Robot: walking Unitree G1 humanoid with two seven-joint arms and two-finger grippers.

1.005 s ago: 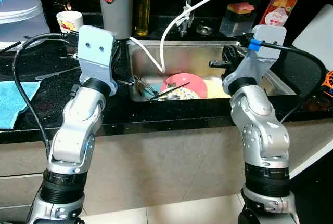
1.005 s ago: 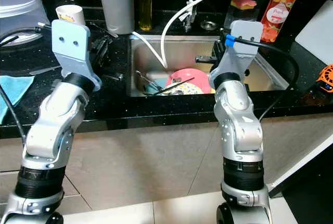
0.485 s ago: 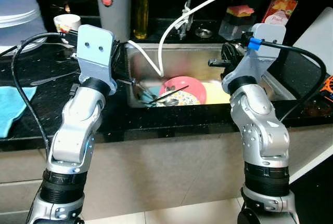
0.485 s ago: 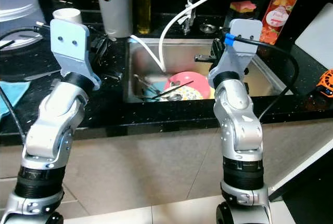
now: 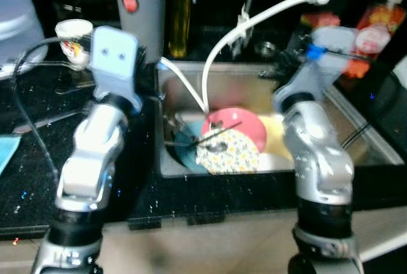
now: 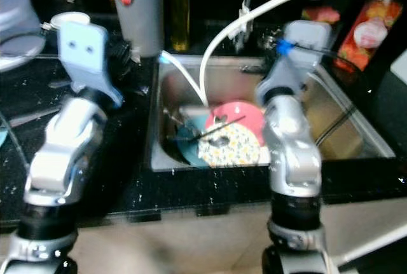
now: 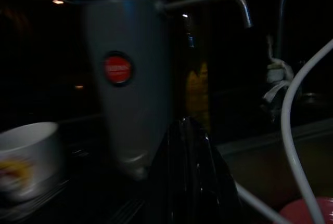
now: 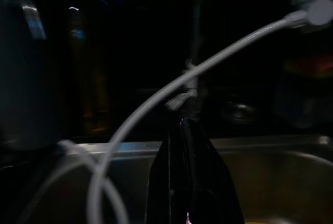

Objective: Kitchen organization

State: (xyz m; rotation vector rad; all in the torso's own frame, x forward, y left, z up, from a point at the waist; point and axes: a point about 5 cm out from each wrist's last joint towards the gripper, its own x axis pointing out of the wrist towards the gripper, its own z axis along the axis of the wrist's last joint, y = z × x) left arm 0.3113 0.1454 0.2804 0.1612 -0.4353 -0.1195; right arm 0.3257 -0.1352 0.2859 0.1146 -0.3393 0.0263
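The steel sink (image 5: 362,153) holds a stack of dishes: a pink plate (image 5: 247,123), a flower-patterned plate (image 5: 232,156) in front of it and a blue plate (image 5: 183,154) to the left, with dark utensils (image 5: 219,135) lying across them. My left gripper (image 7: 188,130) is raised over the counter at the sink's left rim, shut and holding nothing, pointing at the grey dispenser (image 7: 130,78). Above the sink's right side my right gripper (image 8: 183,128) is shut and holds nothing. A white hose (image 5: 254,23) arcs down into the sink.
On the black counter stand a white cup (image 5: 73,32), an oil bottle (image 5: 180,16) and an orange soap bottle (image 6: 369,32). A blue cloth (image 5: 5,150) lies at the far left. The tap (image 6: 251,0) rises behind the sink. The eye views are blurred.
The whole picture has shifted and blurred: the camera moved nearer and the sink looks larger. Both arms are still raised but have shifted and turned, and the dishes lie as before.
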